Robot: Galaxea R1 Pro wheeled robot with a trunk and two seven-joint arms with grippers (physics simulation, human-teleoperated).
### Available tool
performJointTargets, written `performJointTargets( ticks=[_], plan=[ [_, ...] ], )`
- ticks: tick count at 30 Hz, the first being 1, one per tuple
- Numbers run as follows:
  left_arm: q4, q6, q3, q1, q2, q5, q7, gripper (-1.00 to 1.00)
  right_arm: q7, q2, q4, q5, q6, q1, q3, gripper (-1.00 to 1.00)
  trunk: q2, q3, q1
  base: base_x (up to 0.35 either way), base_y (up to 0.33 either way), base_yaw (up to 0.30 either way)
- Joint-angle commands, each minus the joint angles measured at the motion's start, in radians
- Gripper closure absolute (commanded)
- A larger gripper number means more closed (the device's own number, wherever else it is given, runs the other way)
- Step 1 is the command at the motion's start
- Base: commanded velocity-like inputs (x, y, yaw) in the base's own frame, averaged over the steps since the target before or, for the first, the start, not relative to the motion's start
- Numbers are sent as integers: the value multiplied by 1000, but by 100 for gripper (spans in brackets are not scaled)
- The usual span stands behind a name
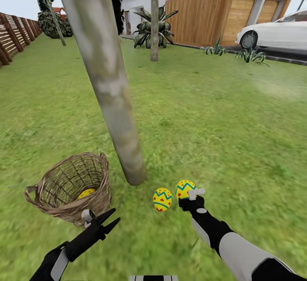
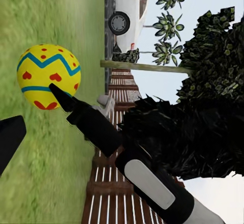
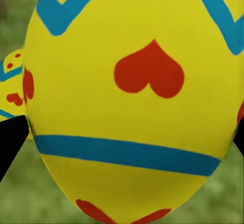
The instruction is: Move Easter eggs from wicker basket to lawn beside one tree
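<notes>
right gripper clasps egg by tree | left gripper spread, empty, beside basket

Green lawn, wicker basket, leaning tree trunk, one Easter egg on grass

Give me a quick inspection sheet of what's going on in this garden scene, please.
Surface: lawn, flat green grass.
Job's things: one egg on the grass near the tree; second egg beside it, at the right gripper; third egg inside the wicker basket, left of the trunk.
Clutter: nothing seen.
Grippers: right gripper with fingers either side of the second egg; left gripper open, empty, close to the basket.
Cables: nothing seen.
Surroundings: wooden fence, house with garage, white car, spiky plants.
</notes>
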Motion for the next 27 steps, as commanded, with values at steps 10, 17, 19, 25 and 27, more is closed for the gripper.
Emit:
performJointTargets(
  ticks=[10, 17, 19, 25, 27],
  plan=[
    [0, 11, 2, -1, -1, 0, -3, -100, -8, 5, 4, 9, 0, 0, 9, 100, 0, -1, 0, 107, -317, 291],
    [0, 11, 2, -1, -1, 0, -3, -100, -9, 21, 8, 75, 1, 0, 8, 100, 0, -1, 0, 154, -304, 248],
    [0, 11, 2, -1, -1, 0, -3, -100, -9, 21, 8, 76, 1, 0, 9, 100, 0, -1, 0, 184, -238, 107],
    [0, 11, 2, -1, -1, 0, -3, -100, -9, 21, 24, 141, -1, 1, 16, 100, 0, -1, 0, 28, -33, 10],
    [0, 11, 2, -1, -1, 1, -3, -100, -9, 25, 43, 144, -2, 1, 16, 100, 0, -1, 0, 1, -1, 0]
  ],
)
